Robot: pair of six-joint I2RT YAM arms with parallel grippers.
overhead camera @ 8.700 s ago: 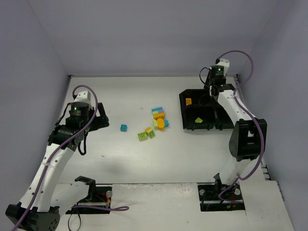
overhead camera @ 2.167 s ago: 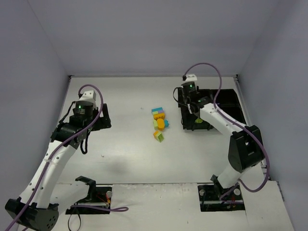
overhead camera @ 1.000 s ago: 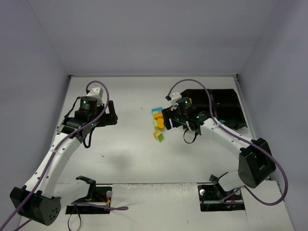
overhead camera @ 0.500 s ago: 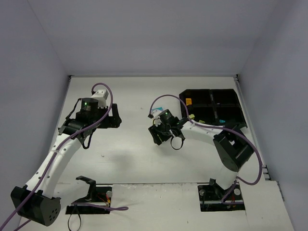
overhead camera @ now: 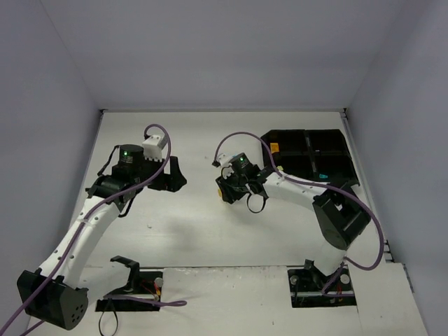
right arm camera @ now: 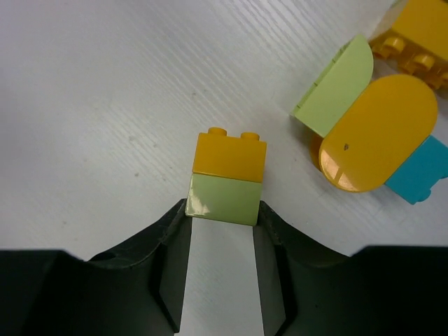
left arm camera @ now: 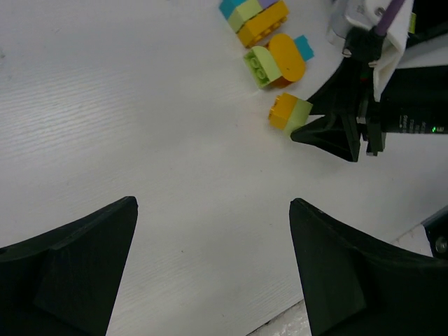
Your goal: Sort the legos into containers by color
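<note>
My right gripper [right arm camera: 222, 211] is shut on a yellow-green lego [right arm camera: 224, 198] with an orange lego [right arm camera: 229, 155] stuck to its far end, both on the table. Beside them lie a yellow-green wedge [right arm camera: 334, 91], a rounded orange piece [right arm camera: 378, 133] and a cyan lego [right arm camera: 418, 171]. In the left wrist view the same pair [left arm camera: 290, 113] sits at the right gripper [left arm camera: 329, 131], below a stacked cluster [left arm camera: 255, 12]. My left gripper [left arm camera: 213, 210] hangs open over bare table. The containers [overhead camera: 336, 140] stand back right, holding an orange brick [overhead camera: 274, 148] and a cyan one [overhead camera: 322, 175].
The right arm [overhead camera: 301, 187] stretches from its base across the tray's front to the table's middle and hides most of the pile in the top view. The left arm [overhead camera: 91, 217] reaches up the left side. Walls close the table at the back and both sides.
The right arm swung from the tray to the pile and its jaws closed on the yellow-green and orange pair. The left gripper drifted right, still open.
</note>
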